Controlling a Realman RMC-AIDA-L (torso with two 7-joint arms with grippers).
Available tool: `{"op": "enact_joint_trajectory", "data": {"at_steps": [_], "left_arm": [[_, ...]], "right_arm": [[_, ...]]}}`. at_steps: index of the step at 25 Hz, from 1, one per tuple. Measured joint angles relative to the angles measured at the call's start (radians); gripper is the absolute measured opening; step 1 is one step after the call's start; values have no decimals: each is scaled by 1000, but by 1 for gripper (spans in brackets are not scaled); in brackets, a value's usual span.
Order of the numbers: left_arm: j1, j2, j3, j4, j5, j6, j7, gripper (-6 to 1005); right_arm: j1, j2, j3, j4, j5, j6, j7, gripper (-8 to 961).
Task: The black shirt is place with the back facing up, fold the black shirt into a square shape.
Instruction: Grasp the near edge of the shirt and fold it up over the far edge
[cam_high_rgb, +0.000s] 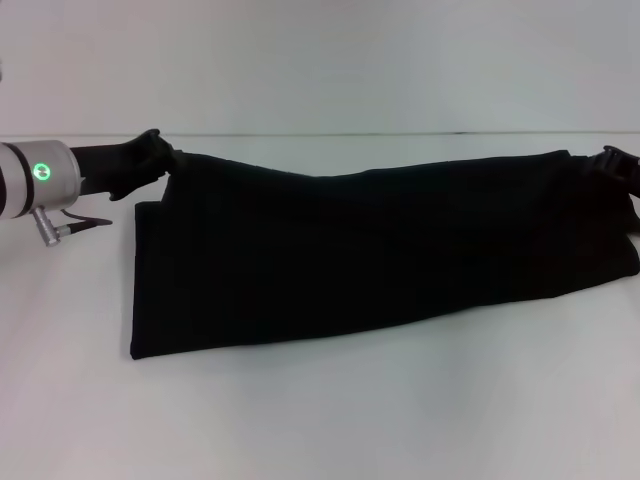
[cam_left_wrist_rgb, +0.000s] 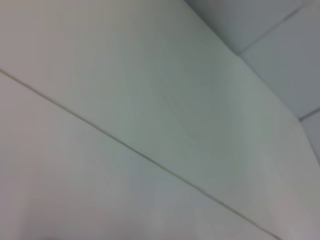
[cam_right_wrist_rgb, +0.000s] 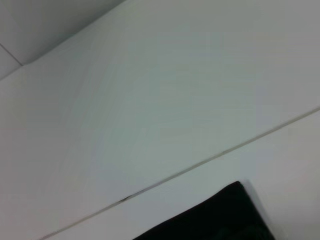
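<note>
black shirt (cam_high_rgb: 370, 250) spanning table, left tool (cam_high_rgb: 165, 160), right tool (cam_high_rgb: 615, 165) at far corners

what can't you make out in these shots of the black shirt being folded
- Head view: left pincer fingers merge with the black shirt; grip unclear.
- Head view: right pincer cut by the frame edge.
- Left wrist view: only bare surface.
- Right wrist view: only a shirt corner.
</note>
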Motion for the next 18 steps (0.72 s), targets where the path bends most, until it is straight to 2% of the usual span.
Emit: {"op": "enact_joint_trajectory", "data": {"at_steps": [9,12,18], "left_arm": [[33,18,10,-7,10,-27,-39,23],[34,21,11,-6,28,-31,-43,25],[27,20,12,-7,36,-47,-42,28]], "right_arm": [[14,-8,7,-9,4,-14,21,113],[24,-15,3,-14,4,-30,30,114],[44,-14,-3,-23,5,-20,25,114]]}}
